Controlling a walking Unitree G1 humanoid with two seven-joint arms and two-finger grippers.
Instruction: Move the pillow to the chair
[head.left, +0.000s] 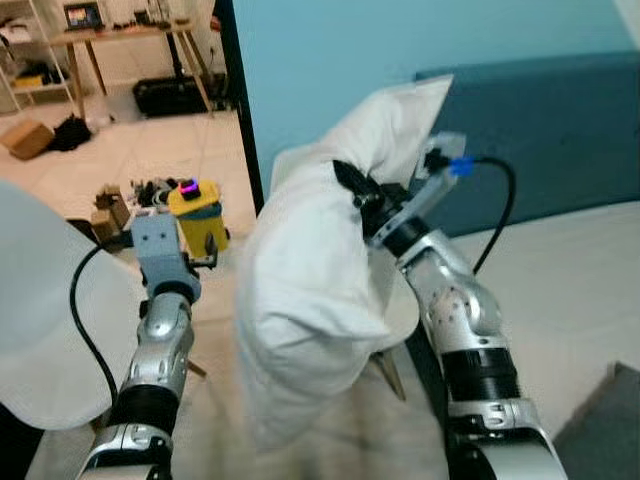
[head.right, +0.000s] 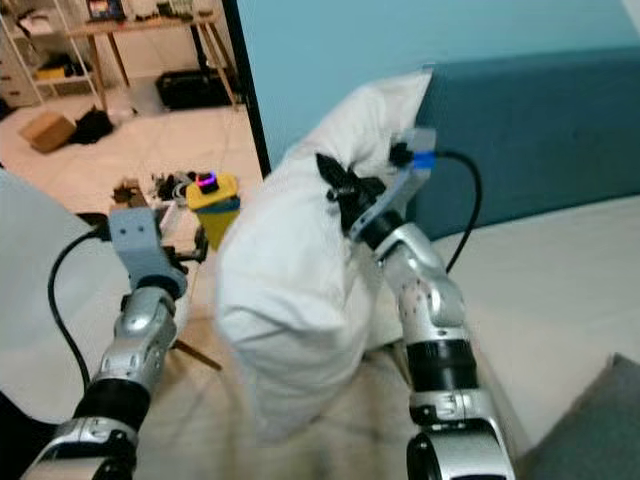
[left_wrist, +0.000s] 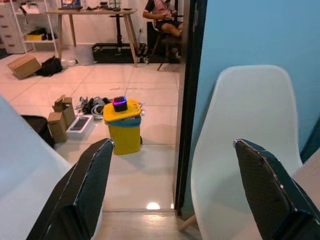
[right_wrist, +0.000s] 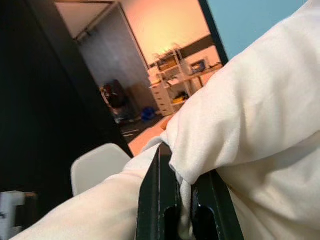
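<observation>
**Pillow aloft beside the doorway, chair just past it**

The right gripper (head.left: 352, 188) has its jaws clamped on a fold of the white pillow (head.left: 310, 290), which hangs in the air beside the bed (head.left: 570, 300), in front of the blue headboard (head.left: 560, 130). The left gripper (left_wrist: 172, 195), jaws wide apart, faces the white chair (left_wrist: 240, 130) beside the black door frame (left_wrist: 187, 100). Its wrist view shows open tile floor (left_wrist: 135, 175) around a yellow bin (left_wrist: 123, 125).

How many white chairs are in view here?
2: one chair ahead of the open left tool, past the doorframe; another chair at the robot's left. Others may be hidden behind the pillow.
</observation>
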